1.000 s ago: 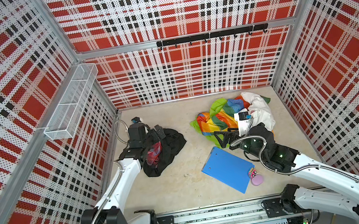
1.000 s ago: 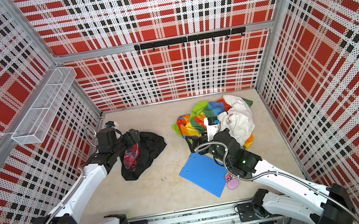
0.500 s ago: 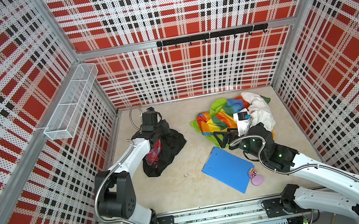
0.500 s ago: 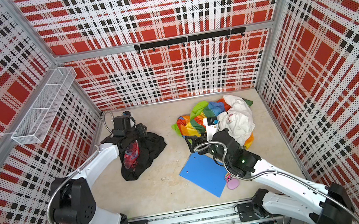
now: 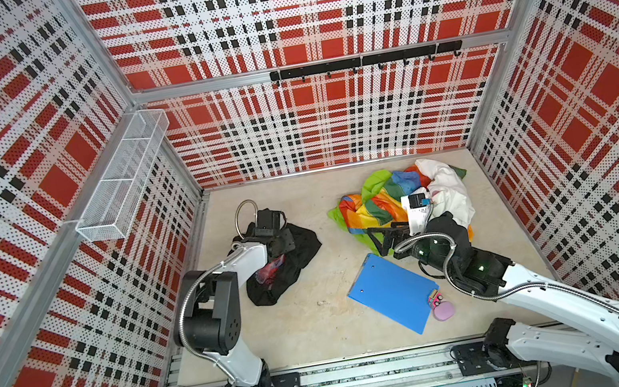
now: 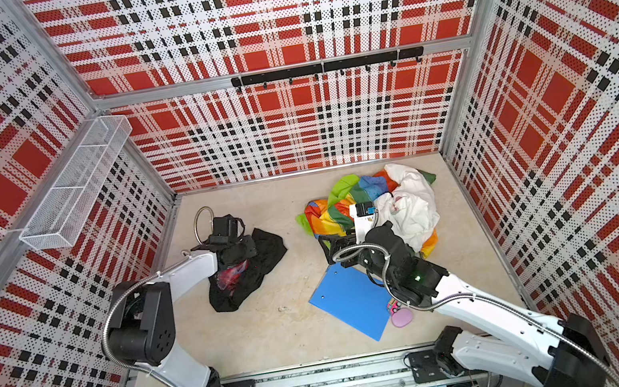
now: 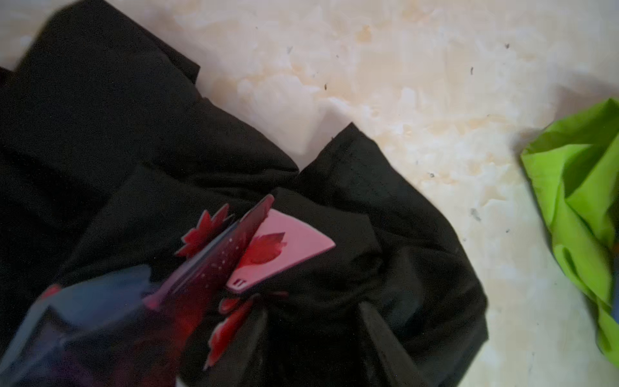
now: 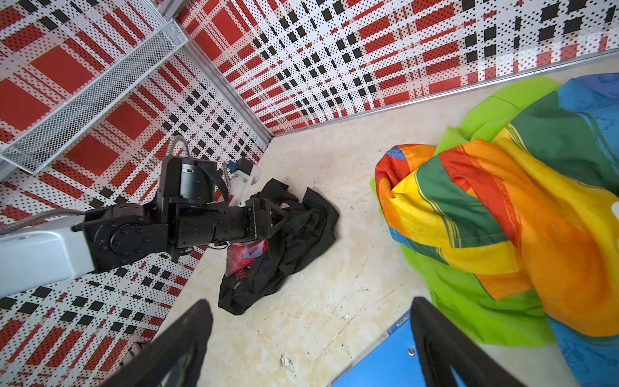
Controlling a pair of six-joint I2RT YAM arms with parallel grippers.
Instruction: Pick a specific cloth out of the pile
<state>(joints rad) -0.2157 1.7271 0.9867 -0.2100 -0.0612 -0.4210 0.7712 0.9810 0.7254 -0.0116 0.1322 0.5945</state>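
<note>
The cloth [image 5: 304, 248] [image 6: 268, 251], black with a red, blue and pink print, lies crumpled at the left of the table, apart from the pile. My left gripper [image 5: 285, 244] [image 6: 244, 251] [image 7: 315, 313] is coming down just above it. Its dark fingers [image 7: 375, 331] are closing over the black fabric, but it is not yet shut on the cloth [image 7: 134, 134] [image 8: 301, 231]. The pile [image 5: 384, 199] [image 6: 344, 208] [image 8: 502, 217] holds rainbow cloth, green cloth [image 7: 582, 187] and a white shirt [image 5: 451, 197]. My right gripper [image 5: 380, 240] [image 6: 332, 247] [image 8: 311, 351] hangs open beside the pile, holding nothing.
A blue clipboard [image 5: 390, 291] [image 6: 350, 301] [image 8: 378, 365] lies in front of the pile, with a small pink object [image 5: 443, 310] at its near corner. A wire basket [image 5: 124, 177] hangs on the left wall and a hook rail [image 5: 362, 62] on the back wall.
My left gripper swung from the cloth's left edge rightward over the cloth, and its jaws narrowed above the fabric. The right arm has not moved.
</note>
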